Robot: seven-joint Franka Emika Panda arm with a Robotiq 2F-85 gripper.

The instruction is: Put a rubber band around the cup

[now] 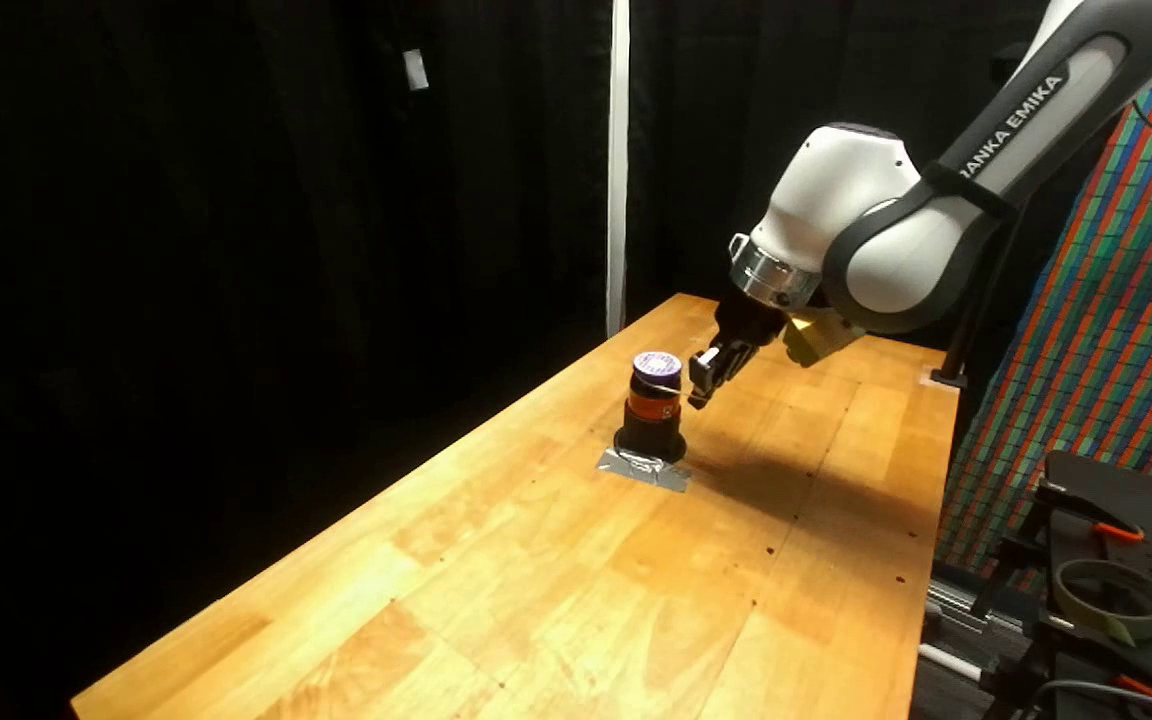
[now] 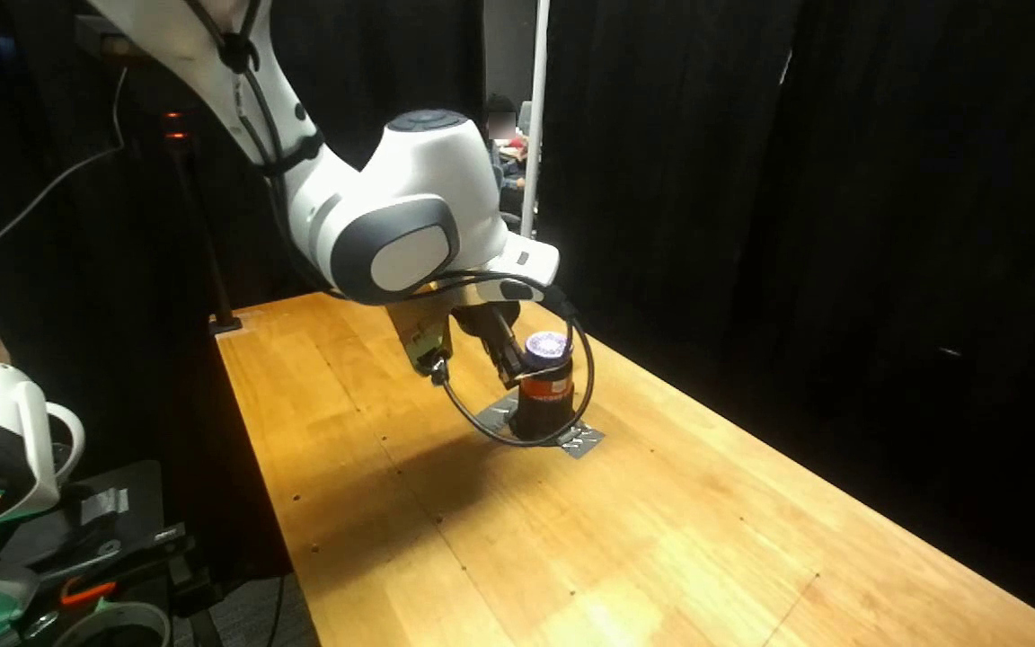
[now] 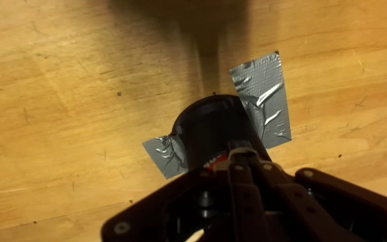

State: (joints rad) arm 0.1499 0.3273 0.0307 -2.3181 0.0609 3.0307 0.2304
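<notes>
The cup point(image 1: 654, 408) stands upright on the wooden table. It has a dark base, an orange middle, a dark upper part and a pale patterned top, and also shows in an exterior view point(image 2: 546, 388) and, partly hidden by my fingers, in the wrist view point(image 3: 210, 131). My gripper point(image 1: 702, 380) is close beside the cup's upper part, with its fingers together. The thin pale rubber band point(image 1: 688, 394) is looped at my fingertips in the wrist view point(image 3: 244, 150). It runs across the cup's upper part in both exterior views and appears to pass round it, stretched toward my gripper.
Grey tape point(image 3: 264, 97) fixes the cup's base to the table point(image 1: 576, 600). A black cable point(image 2: 473, 418) from the wrist loops in front of the cup. A side bench point(image 1: 1126, 510) with a tape roll point(image 1: 1114, 598) stands beside the table.
</notes>
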